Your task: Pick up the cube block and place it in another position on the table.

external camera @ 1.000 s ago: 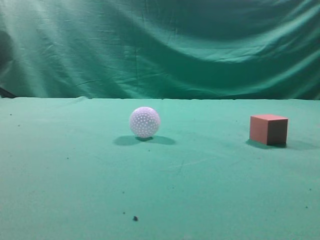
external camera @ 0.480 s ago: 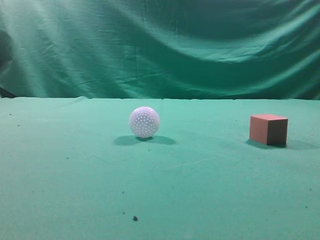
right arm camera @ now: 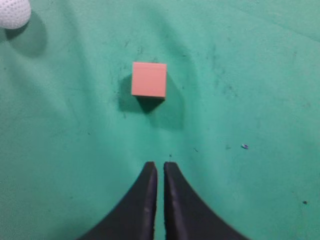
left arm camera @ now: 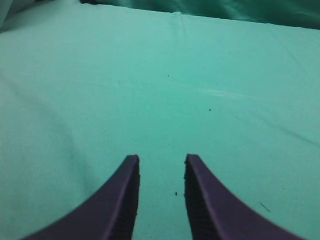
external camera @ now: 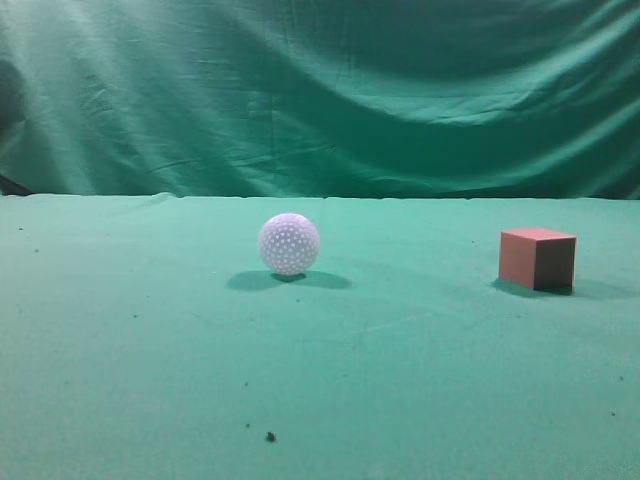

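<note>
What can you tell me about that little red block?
The cube block is a small reddish-brown cube with plain, matte faces and sharp edges. It sits flat on the green table, alone, right of the white ball. Nothing touches it; the right end effector hangs above, nearly closed and empty.

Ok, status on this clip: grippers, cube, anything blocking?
Left gripper open, empty. Right gripper shut, above the cube block, no contact. White ball sits well aside; nothing blocking.

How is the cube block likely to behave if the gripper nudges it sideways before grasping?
The cube block rests flat on the table, so it would probably slide, not roll. Its matte faces look grippable. The white ball sits well apart.
</note>
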`<action>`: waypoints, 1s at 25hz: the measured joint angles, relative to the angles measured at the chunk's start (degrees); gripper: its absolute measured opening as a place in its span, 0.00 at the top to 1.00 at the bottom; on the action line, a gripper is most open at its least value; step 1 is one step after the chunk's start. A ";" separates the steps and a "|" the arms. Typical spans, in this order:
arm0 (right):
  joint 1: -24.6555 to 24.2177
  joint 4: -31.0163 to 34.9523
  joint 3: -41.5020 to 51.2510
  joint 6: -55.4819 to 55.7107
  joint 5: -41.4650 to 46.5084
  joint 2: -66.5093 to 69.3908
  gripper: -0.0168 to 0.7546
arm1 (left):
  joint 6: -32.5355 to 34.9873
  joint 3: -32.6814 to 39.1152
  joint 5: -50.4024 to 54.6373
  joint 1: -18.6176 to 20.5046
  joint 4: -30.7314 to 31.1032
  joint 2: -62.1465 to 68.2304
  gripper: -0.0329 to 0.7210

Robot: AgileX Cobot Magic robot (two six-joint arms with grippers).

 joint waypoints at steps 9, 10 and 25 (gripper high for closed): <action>2.79 -0.19 -6.19 -0.20 -1.47 15.19 0.28 | 0.00 0.00 0.00 0.00 0.00 0.00 0.61; 2.82 -0.19 -6.66 -0.20 -2.32 16.39 0.21 | 0.00 0.00 0.00 0.00 0.00 0.00 0.61; 2.92 -7.44 -7.58 7.16 -11.21 27.34 0.69 | 0.00 0.00 0.00 0.00 0.00 0.00 0.61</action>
